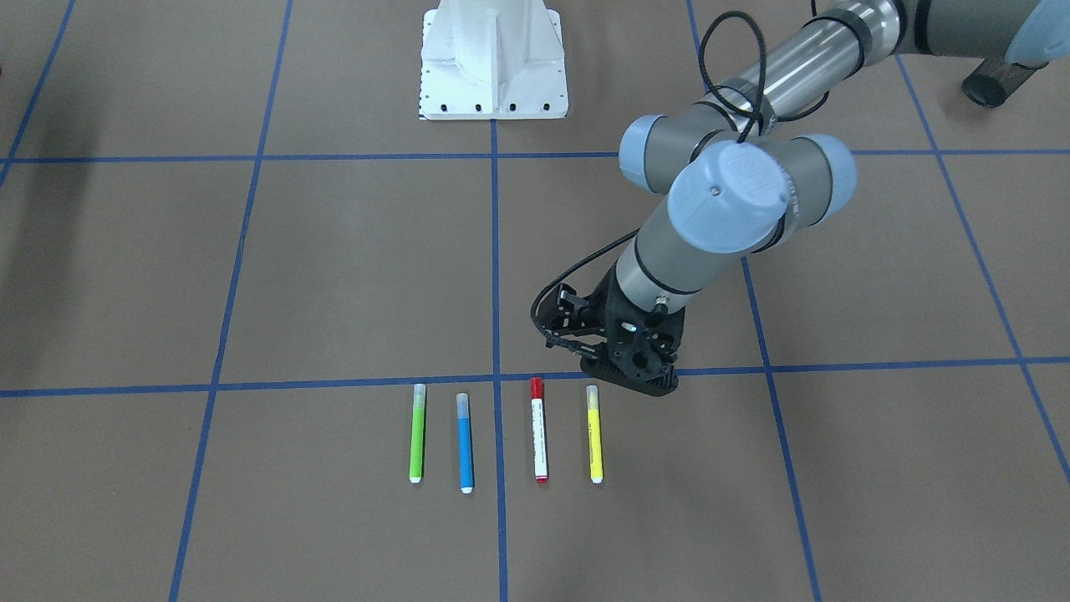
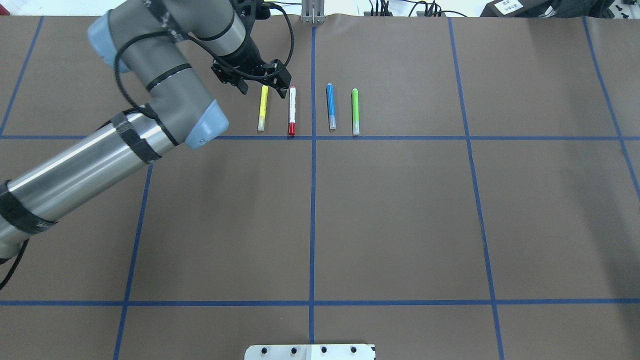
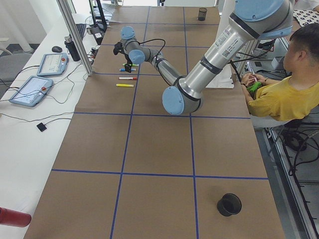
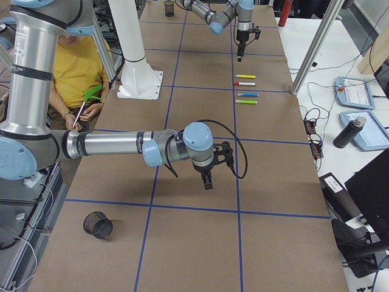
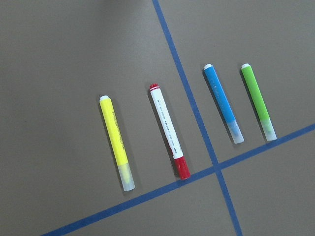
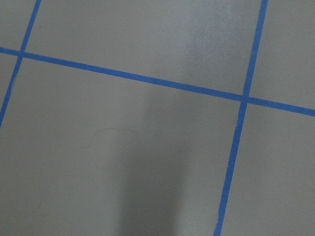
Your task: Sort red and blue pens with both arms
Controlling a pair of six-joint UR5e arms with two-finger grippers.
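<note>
The red pen (image 1: 540, 431), white-barrelled with a red cap, and the blue pen (image 1: 465, 443) lie side by side on the brown table, on either side of a blue tape line. The left wrist view shows both, red pen (image 5: 170, 132) and blue pen (image 5: 222, 101). My left gripper (image 2: 264, 82) hovers above the yellow and red markers, touching neither, and looks open and empty. My right gripper (image 4: 209, 181) shows only in the exterior right view, low over bare table well away from the pens. I cannot tell its state.
A green marker (image 1: 416, 435) and a yellow marker (image 1: 594, 435) flank the two pens. Black mesh cups stand near the table's two ends (image 4: 97, 225) (image 3: 202, 13). The white robot base (image 1: 493, 58) is behind the row. A seated person (image 3: 284, 99) is beside the table.
</note>
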